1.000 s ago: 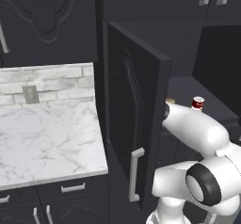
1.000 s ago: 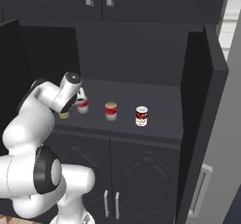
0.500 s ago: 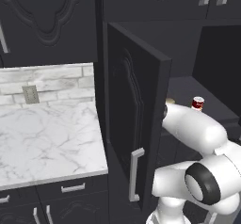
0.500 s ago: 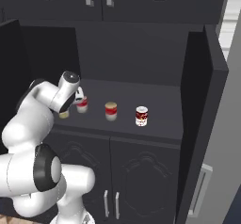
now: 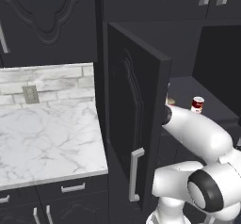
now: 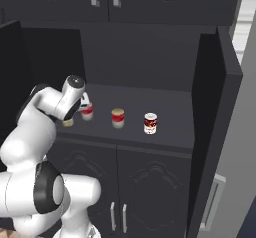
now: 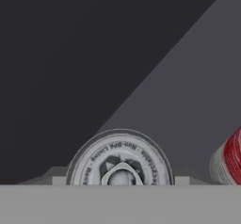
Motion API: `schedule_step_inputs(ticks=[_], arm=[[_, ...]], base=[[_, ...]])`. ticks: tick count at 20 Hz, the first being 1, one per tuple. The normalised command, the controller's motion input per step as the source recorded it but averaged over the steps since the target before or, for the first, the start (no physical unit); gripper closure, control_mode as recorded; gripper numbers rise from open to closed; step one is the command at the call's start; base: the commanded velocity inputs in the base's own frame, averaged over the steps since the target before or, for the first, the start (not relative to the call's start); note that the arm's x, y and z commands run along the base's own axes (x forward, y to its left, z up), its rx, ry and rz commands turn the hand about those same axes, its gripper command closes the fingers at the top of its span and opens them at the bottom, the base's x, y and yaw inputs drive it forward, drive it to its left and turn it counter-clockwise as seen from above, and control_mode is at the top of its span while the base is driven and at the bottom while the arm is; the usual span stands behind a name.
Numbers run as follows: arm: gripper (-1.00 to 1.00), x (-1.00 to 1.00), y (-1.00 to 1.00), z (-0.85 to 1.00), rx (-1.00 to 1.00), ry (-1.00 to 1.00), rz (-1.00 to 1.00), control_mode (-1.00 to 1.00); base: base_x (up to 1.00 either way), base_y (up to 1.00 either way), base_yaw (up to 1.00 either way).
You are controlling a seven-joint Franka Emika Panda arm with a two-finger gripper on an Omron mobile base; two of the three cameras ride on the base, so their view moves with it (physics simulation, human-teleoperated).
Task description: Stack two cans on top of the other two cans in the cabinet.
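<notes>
Four cans [image 6: 150, 123] stand in a row on the cabinet [image 6: 170, 114] shelf.

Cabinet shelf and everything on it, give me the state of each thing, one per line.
Cabinet: door swung open, shelf exposed.
Right can: upright, alone, nothing stacked on it.
Middle can: upright, unstacked.
Left can: upright on the shelf, right at the robot's hand.
Far-left can: mostly hidden behind the arm.
Gripper: over the left can; fingers hidden, so open or shut can't be told.
</notes>
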Motion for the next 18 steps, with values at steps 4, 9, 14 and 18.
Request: schedule_step_inputs(ticks=[4,9,14,18], arm=[[1.0,-0.27,-0.15,0.16,-0.01,-0.02,0.0,-1.0],[1.0,-0.16,-0.1,0.35,0.0,-0.06,0.0,-1.0],[1.0,-0.2,-0.19,0.42,0.0,-0.02,0.0,-1.0],[1.0,-0.21,-0.26,0.4,0.0,-0.04,0.0,-1.0]], base=[[0.0,0.0,0.0],[0.0,0.0,0.0],[0.0,0.0,0.0],[0.0,0.0,0.0]])
